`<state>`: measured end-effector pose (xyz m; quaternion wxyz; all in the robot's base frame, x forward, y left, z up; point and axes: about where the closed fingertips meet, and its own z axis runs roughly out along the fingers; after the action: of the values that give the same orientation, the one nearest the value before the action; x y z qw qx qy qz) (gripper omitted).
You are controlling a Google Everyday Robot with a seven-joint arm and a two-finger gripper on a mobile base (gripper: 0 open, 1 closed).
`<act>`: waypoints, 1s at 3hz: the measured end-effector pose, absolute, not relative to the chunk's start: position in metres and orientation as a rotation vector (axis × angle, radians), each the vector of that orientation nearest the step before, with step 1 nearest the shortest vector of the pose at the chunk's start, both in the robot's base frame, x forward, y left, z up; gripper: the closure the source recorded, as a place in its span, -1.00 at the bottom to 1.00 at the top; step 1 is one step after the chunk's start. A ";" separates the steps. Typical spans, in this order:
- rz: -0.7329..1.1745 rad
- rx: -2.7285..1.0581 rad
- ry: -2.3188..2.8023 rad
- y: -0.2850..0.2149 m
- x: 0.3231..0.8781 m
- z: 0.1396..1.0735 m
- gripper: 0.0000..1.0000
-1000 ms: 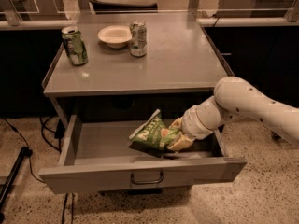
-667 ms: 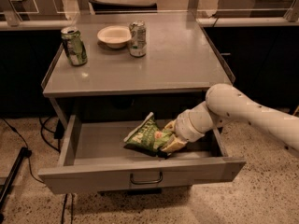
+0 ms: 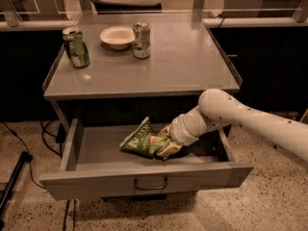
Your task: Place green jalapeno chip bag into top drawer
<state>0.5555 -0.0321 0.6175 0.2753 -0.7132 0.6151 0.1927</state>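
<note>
Big grey table (image 3: 183, 66) across the middle of the shot, its top sitting above and behind the gripper (image 3: 167, 146). Under it the drawer (image 3: 96, 184) is pulled right out, and the gripper is down inside it, right of centre, low over the drawer floor. The white arm (image 3: 250, 121) comes in from the right edge and slopes down to the gripper, passing over the drawer's right wall.

And there's the bag (image 3: 142, 141): green, crinkled, inside the drawer, stretching out to the gripper's left. The gripper is clamped onto its right end. The bag's top corner tips up and away, toward the back left. Its lower edge looks to be down on the drawer floor, though I can't say for sure that it touches.

Up on the tabletop, well above and left of the gripper, sits a pale bowl (image 3: 117, 35). A silver can (image 3: 141, 40) stands just right of that bowl, and a green can (image 3: 76, 47) stands farther left again, near the table's left edge. In front of the gripper, a touch to its left, is the small curved handle (image 3: 150, 184) on the drawer's front panel.
</note>
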 end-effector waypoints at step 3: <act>0.518 -1.917 1.653 -0.032 0.555 0.617 -0.44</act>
<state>0.5554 -0.0320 0.6174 0.2752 -0.7133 0.6151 0.1928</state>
